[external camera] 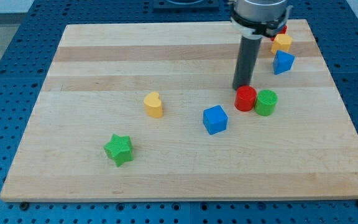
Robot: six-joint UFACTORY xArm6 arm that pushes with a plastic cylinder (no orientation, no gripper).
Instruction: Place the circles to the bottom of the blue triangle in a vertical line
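- Where the rod comes down from the view's top, my tip [240, 87] meets the bench [104, 62] just behind the red cylinder [245, 98], at its upper-left edge; whether it touches the block cannot be told, since the block's top hides the contact line.
- No fingers on this rig, only the straight dark rod, so nothing is clenched or grasped.
- Arm housing above the rod is cut off by the view's top edge.
- Red cylinder and green cylinder [266, 102] stand side by side, touching or nearly so, green to the view's right. Both are round-topped with ribbed sides.
- Blue triangle [283, 62] sits toward the view's upper right, above and to the right of the two cylinders and apart from them; its exact outline is hard to read at this angle.
- Yellow block [281, 42] lies just above the blue triangle; shape unclear, possibly faceted.
- A red block [282, 29] shows only as a sliver behind the arm housing; shape not readable.
- Blue cube [215, 119] sits to the lower left of the red cylinder, near it but apart.
- Yellow heart-like block [153, 104] lies left of centre, standing alone.
- Green star [118, 149] is at the view's lower left, well apart from the rest.
- Bench is pale striped wood, resting on a blue perforated base [5, 74].
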